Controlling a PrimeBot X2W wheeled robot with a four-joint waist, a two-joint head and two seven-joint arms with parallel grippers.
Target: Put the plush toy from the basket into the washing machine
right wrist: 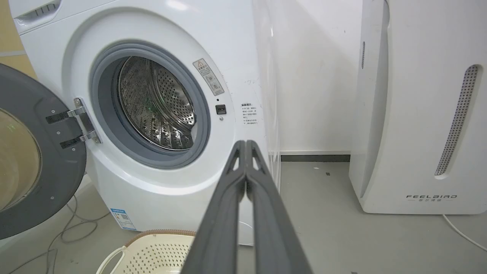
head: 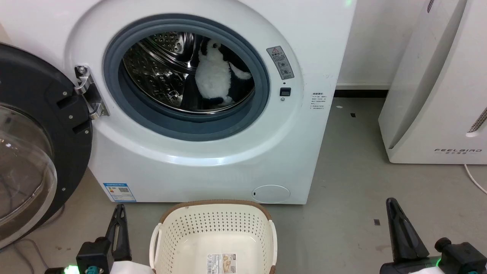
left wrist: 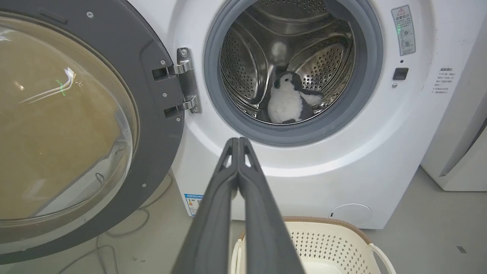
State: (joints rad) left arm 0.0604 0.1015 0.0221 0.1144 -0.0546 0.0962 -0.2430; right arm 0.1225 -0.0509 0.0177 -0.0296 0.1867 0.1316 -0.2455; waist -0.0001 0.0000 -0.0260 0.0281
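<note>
- Inside the washing machine (head: pixel 213 167), low on the right of its steel drum (head: pixel 159 72): plush toy (head: pixel 215 74), propped upright, white belly facing the opening. Looks fully past the grey gasket.
- On the floor just before the washing machine: basket (head: pixel 213 219), holds nothing but its bottom label, which fits a finished transfer.
- Left of the washing machine's porthole: door (head: pixel 34 125) swung wide, so free access to the drum.
- Before the washing machine's lower left corner: left gripper (head: pixel 120 208), fingers pressed together, holding nothing.
- Off the washing machine's lower right corner: right gripper (head: pixel 392 203), pinched together too, empty. Reads as parked, well apart from the toy.
- Judged done.
</note>
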